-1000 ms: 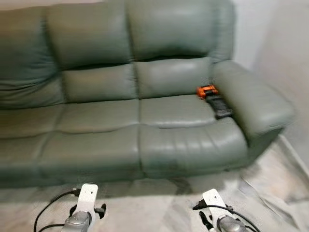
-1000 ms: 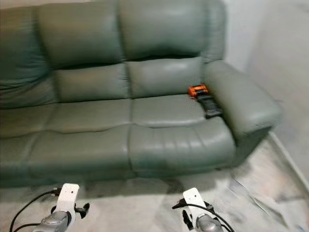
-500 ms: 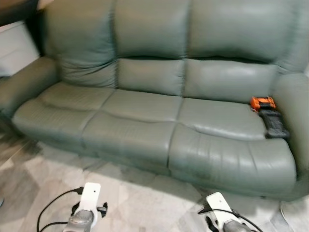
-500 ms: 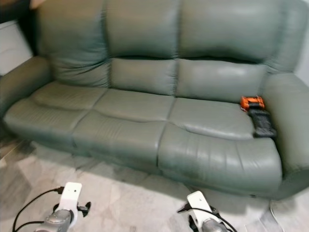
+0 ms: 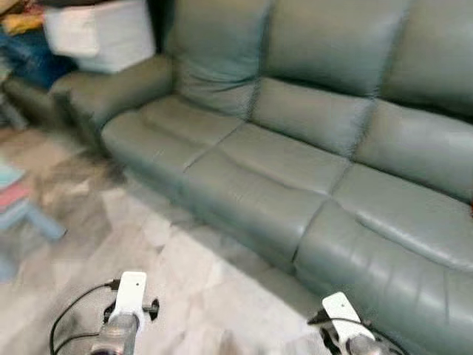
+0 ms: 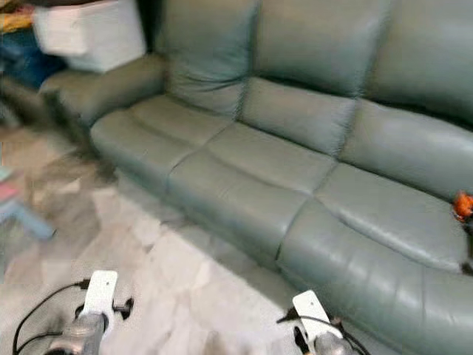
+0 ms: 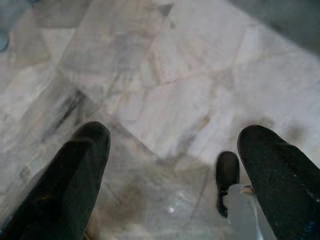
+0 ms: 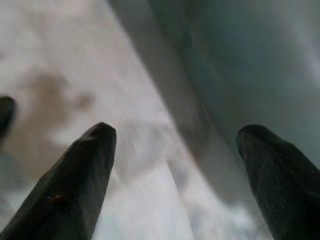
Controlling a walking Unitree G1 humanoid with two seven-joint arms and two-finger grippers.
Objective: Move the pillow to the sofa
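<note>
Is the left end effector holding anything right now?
No, the left end effector is open with only bare tiled floor between its fingers.

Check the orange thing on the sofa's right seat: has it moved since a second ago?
No. The orange thing sits at the back of the sofa's right seat as before; the shift in frame is the camera turning left.

Smooth grey-green leather sofa (image 5: 281, 159) with a soft sheen, pale marble-look tiled floor (image 7: 165, 75) slightly glossy, matt black gripper fingers (image 8: 75, 185), white plastic box (image 5: 100, 33)
</note>
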